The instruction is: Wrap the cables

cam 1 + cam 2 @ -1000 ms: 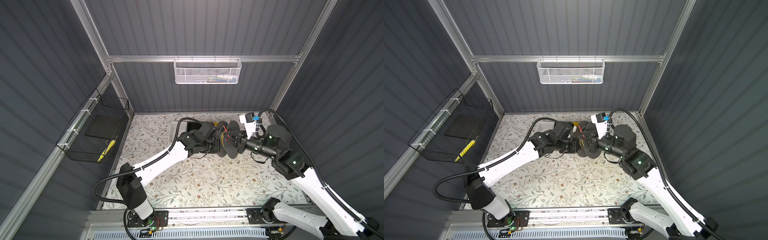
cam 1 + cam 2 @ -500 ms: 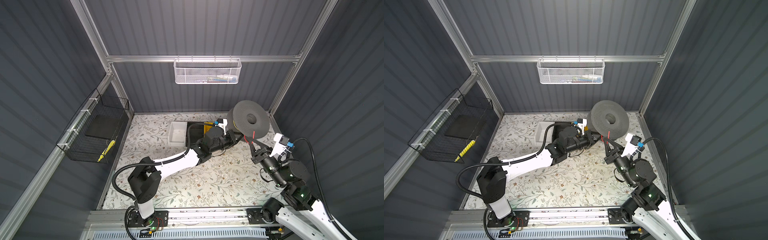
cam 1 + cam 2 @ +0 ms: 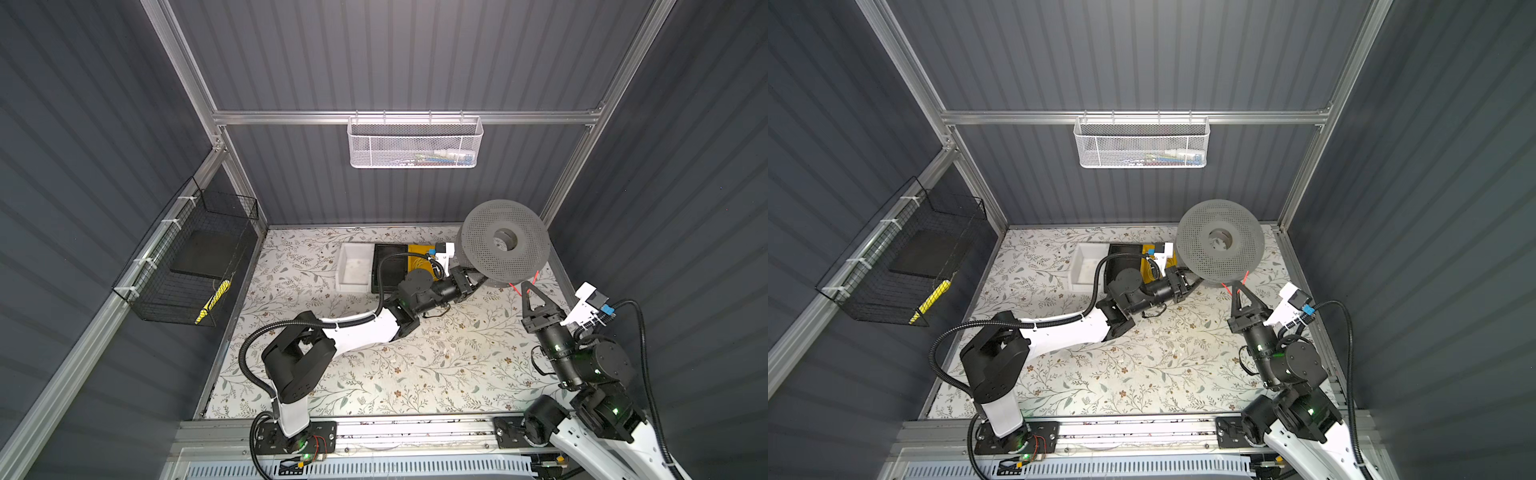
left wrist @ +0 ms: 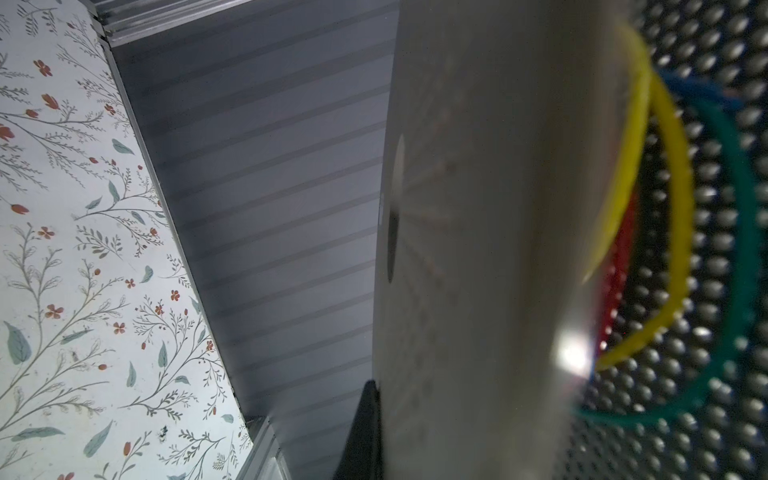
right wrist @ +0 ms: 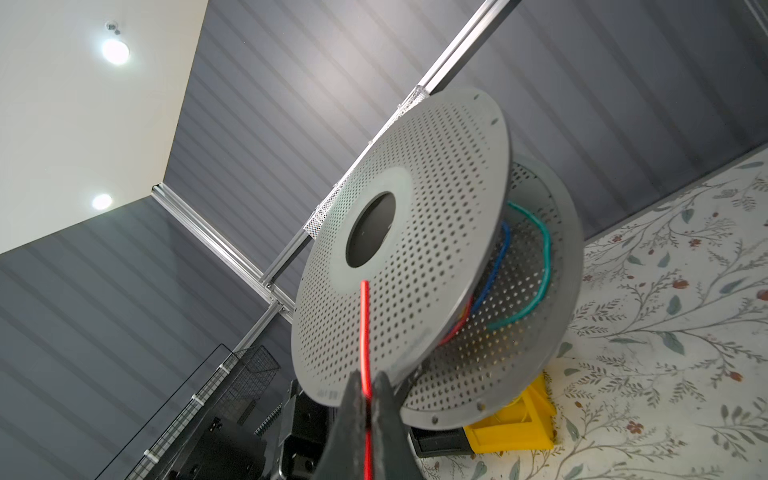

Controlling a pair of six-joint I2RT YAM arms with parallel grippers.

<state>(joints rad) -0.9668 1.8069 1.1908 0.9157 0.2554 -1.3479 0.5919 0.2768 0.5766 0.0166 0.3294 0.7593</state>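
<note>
Floral counter (image 3: pixel 415 365), grey slatted walls (image 3: pixel 374 62); left end effector (image 3: pixel 478 280) pinches the spool (image 3: pixel 505 245) rim; right end effector (image 3: pixel 528 286) pinches the red cable (image 5: pixel 365 332) running up to it; a second ago both worked mid-counter.

Looks like a robotics lab cell: aluminium frame (image 3: pixel 407 117), grey ribbed wall panels (image 3: pixel 374 54), robot arm (image 3: pixel 357 332) bolted to a base rail (image 3: pixel 415 428) along the bottom, mesh basket (image 3: pixel 415 145) hung upper middle.

The left arm (image 3: pixel 361 332) and right arm (image 3: pixel 598 370) pair glossy white link shells with bulky black joint housings. A ribbed black hose (image 3: pixel 244 357) trails along each, and small green lights (image 3: pixel 614 411) glow on the joints
</note>
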